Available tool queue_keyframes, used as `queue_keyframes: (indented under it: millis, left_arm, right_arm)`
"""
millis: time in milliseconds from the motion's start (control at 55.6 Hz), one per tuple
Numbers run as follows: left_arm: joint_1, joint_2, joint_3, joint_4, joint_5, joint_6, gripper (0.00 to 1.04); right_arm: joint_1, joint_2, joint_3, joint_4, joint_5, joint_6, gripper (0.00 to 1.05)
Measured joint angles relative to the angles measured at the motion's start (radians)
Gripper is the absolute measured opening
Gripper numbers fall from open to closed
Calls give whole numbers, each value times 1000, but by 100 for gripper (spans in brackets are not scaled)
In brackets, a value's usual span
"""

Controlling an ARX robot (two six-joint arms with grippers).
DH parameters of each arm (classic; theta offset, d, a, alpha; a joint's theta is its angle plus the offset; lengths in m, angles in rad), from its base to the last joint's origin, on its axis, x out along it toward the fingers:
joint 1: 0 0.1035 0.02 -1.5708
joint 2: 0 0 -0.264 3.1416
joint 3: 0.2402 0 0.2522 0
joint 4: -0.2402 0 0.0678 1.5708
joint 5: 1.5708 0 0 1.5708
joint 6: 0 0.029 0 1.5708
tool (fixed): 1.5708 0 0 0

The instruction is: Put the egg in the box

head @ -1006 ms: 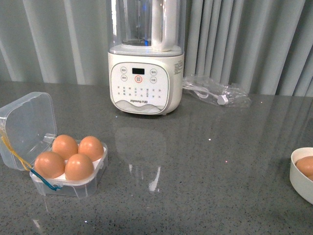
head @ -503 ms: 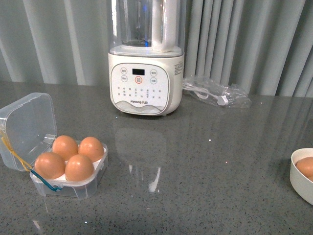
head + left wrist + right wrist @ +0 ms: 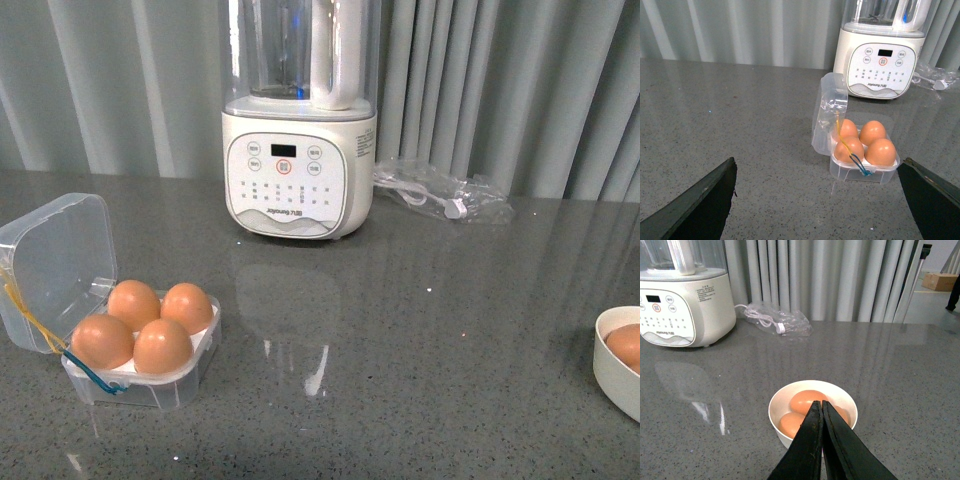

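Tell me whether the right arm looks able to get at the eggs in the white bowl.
Probably yes: the right gripper points straight at the bowl, with nothing between them and the eggs uncovered. Its jaws are shut, so it must open first.

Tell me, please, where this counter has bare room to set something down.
The widest bare counter lies between the egg box and the white bowl, in front of the blender. Behind the box lid, left of the blender, is bare too. Crowded: around the bagged cable by the blender, and the box, all four holes full.
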Motion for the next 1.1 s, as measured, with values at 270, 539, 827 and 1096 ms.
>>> queue_keyframes:
  millis: [270, 539, 827, 1096]
  left_arm:
    - [0, 0, 0, 0, 0, 0, 98]
    - [0, 0, 0, 0, 0, 0, 98]
    - [0, 0, 0, 0, 0, 0, 98]
    - [0, 0, 0, 0, 0, 0, 98]
  right_arm:
    - [0, -89, 0, -87, 0, 0, 3]
    - [0, -154, 0, -153, 0, 0, 3]
    - [0, -318, 0, -322, -2, 0, 3]
    - [0, -318, 0, -323, -2, -1, 27]
